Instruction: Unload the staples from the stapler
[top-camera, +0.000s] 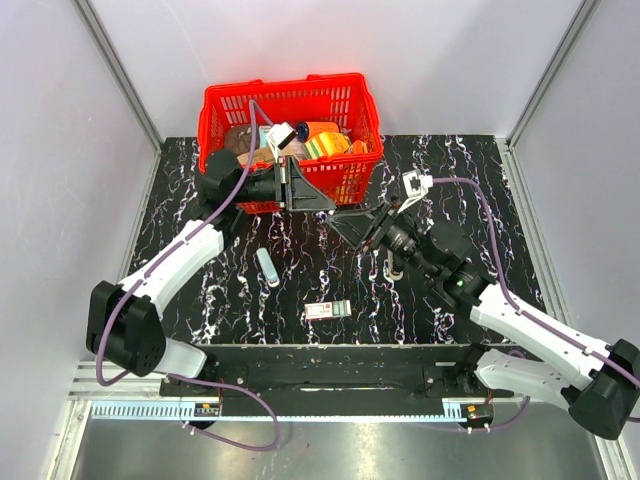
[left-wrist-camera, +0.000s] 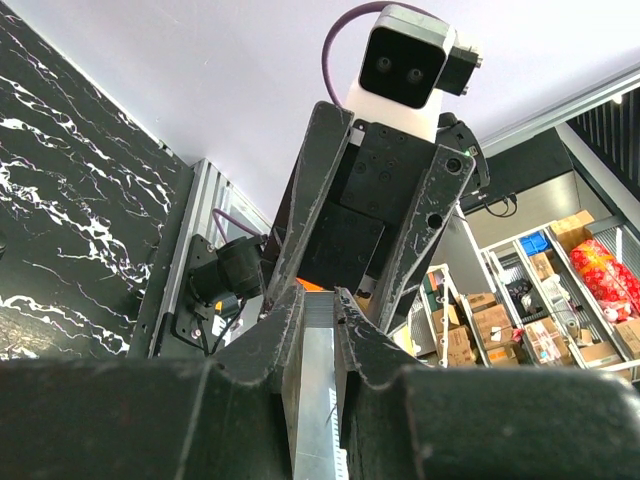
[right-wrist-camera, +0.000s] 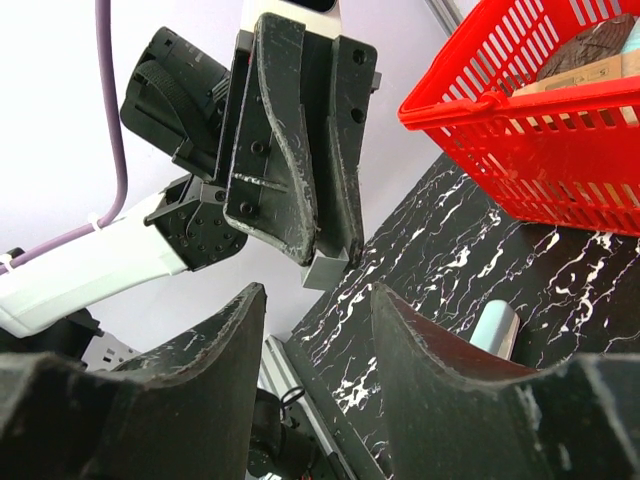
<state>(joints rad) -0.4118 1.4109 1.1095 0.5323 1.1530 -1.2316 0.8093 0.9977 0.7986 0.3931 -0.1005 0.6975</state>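
Staples (left-wrist-camera: 316, 400) clamped in the left gripper (left-wrist-camera: 315, 300); stapler (top-camera: 267, 267) lying loose, away from both grippers.

The left gripper's two dark fingers are pressed tight on the grey bar of staples, and in the right wrist view a short grey end pokes out past their tips. The right gripper (right-wrist-camera: 318, 295) faces it almost tip to tip, fingers spread wide with nothing between them, close to that grey end but not gripping it. The stapler, pale blue with a rounded end, lies flat on the black marbled table (top-camera: 450, 180), below the left gripper on its near side and off to the right gripper's left. A small printed box (top-camera: 328, 310) sits nearer the arm bases than the stapler. The red basket (top-camera: 290, 83) stands just beyond the left gripper.
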